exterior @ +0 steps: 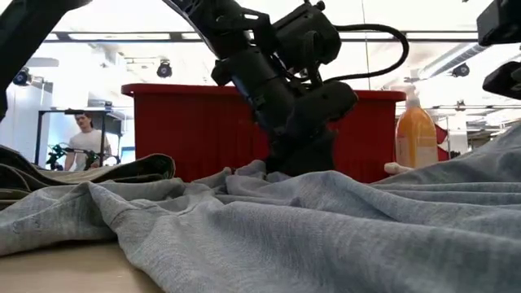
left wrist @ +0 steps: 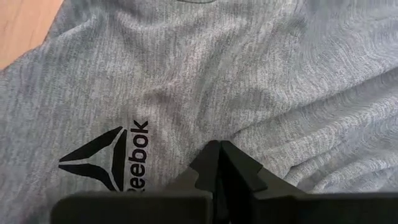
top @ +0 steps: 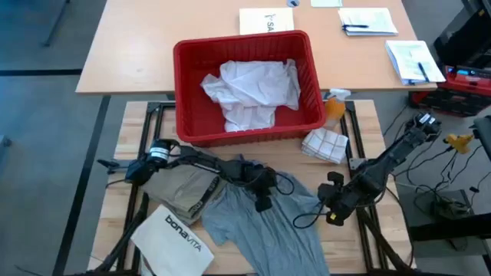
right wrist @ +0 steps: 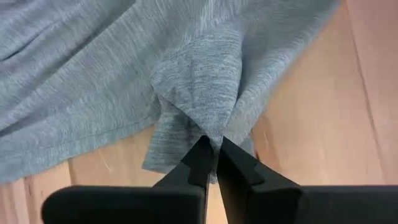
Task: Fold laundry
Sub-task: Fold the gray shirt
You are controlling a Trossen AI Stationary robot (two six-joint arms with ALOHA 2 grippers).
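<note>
The grey T-shirt (top: 265, 222) lies spread and rumpled on the wooden table (top: 360, 115), near the front. My left gripper (top: 262, 201) is shut on its chest, and my right gripper (top: 330, 211) is shut on its right sleeve. A khaki-tan piece (top: 184, 188) lies bunched to the T-shirt's left, under my left arm. The white shirt (top: 249, 92) sits crumpled in the red basket (top: 311, 84) at the far side. In the low view my left gripper (exterior: 301, 159) comes down onto the grey cloth (exterior: 269, 228). My left gripper has the T-shirt's chest cloth (left wrist: 205, 134) at its shut fingertips, right beside the black Reebok print (left wrist: 115, 158). The fingers come from above, slanting down. Creases run out from the tips, and the shirt lies on the table. My right gripper pinches the T-shirt's sleeve (right wrist: 205, 118) between its two fingers, close to the sleeve's hemmed edge (right wrist: 163, 155). The cloth is gathered into a peak at the fingertips (right wrist: 200, 155). The fingers come from above, from the table's right. The rest of the shirt lies on the wood.
A stiff white bag printed "bonavita" (top: 173, 238) lies at the near left. A folded checked cloth (top: 326, 144) and an orange spray bottle (top: 335, 103) stand right of the basket. Papers (top: 368, 19) lie on the far desk. A person (exterior: 84, 138) stands in the room behind.
</note>
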